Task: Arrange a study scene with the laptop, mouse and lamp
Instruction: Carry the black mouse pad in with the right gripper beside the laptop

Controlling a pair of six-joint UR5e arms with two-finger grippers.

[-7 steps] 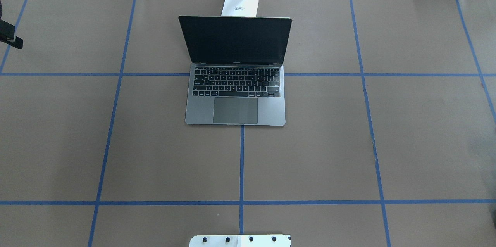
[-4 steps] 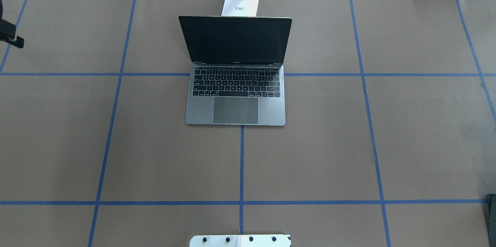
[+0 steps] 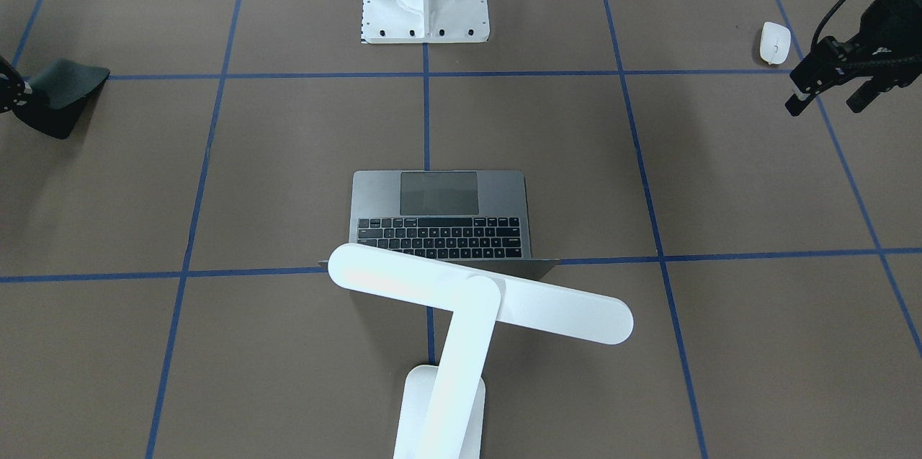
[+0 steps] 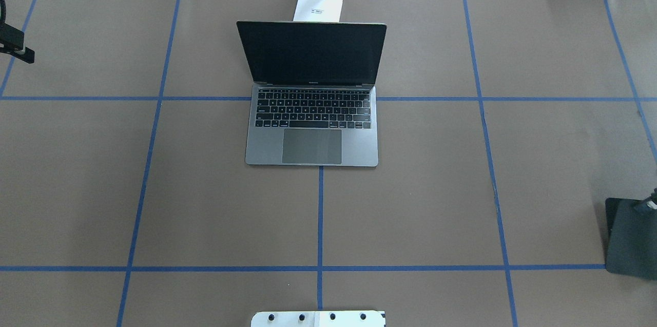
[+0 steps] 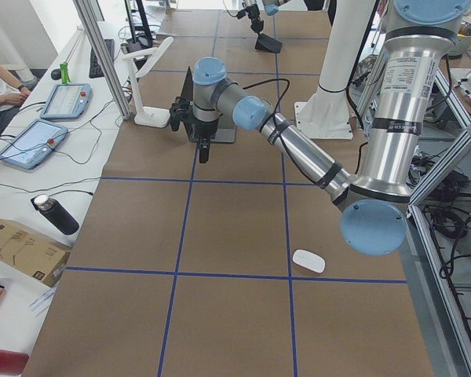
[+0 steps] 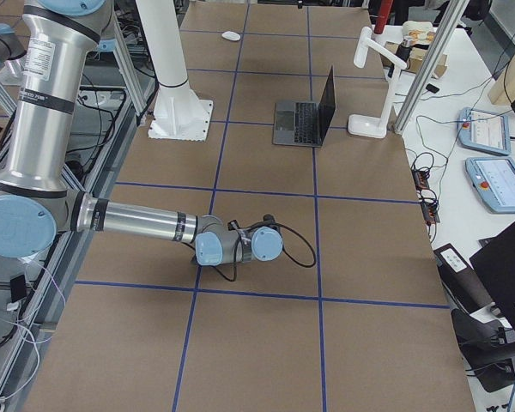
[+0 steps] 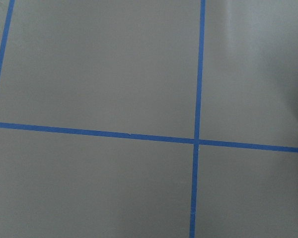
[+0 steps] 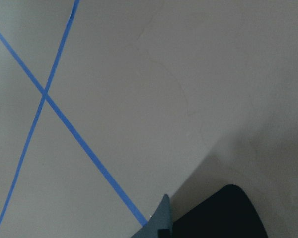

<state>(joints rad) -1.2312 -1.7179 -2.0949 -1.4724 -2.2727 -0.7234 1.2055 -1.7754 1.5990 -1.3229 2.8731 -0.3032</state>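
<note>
While it sits open, the grey laptop [image 4: 313, 111] seems switched off.

The laptop [image 4: 312, 114] stands open at the middle of the surface [image 4: 154, 188], straight out from the robot pedestal [image 3: 425, 5]. The lamp [image 3: 562, 311] stands just behind its screen, head reaching across above the lid. The mouse [image 3: 775, 42] lies far to the robot's left, about level with the pedestal, and the mouse pad [image 4: 629, 237] is at the right edge, nearer the robot than the laptop.
</note>
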